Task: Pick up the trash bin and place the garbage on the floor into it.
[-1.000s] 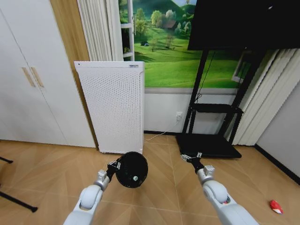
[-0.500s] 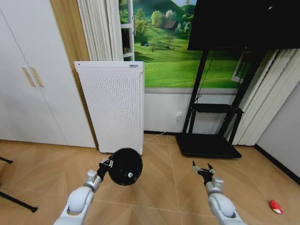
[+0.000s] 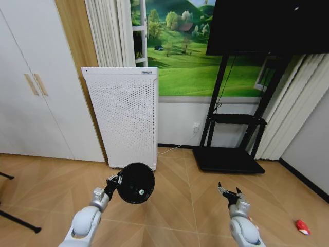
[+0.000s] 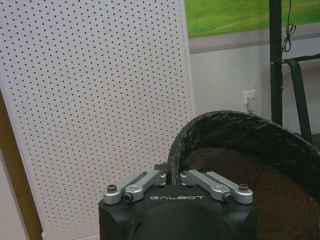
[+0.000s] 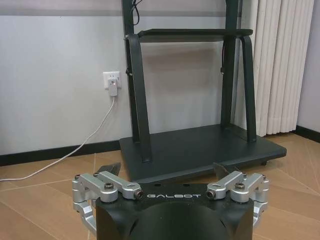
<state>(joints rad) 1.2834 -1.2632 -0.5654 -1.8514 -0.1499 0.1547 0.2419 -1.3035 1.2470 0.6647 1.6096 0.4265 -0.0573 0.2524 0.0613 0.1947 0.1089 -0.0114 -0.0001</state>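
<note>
Far left, closed white cupboard doors (image 3: 31, 82); just right of them, a tall white perforated appliance (image 3: 123, 118) against the wall. Far right, a black stand (image 3: 229, 154) on the floor (image 3: 169, 206), a white cable running to a wall socket (image 5: 112, 80). Near left, the trash bin (image 3: 135, 183) lifted clear, tipped sideways, rim clamped in the left gripper (image 4: 172, 176). Near right, the right gripper (image 3: 230, 191) spread wide, holding nothing. Far right on the parquet, one red-and-white wrapper (image 3: 302, 226).
</note>
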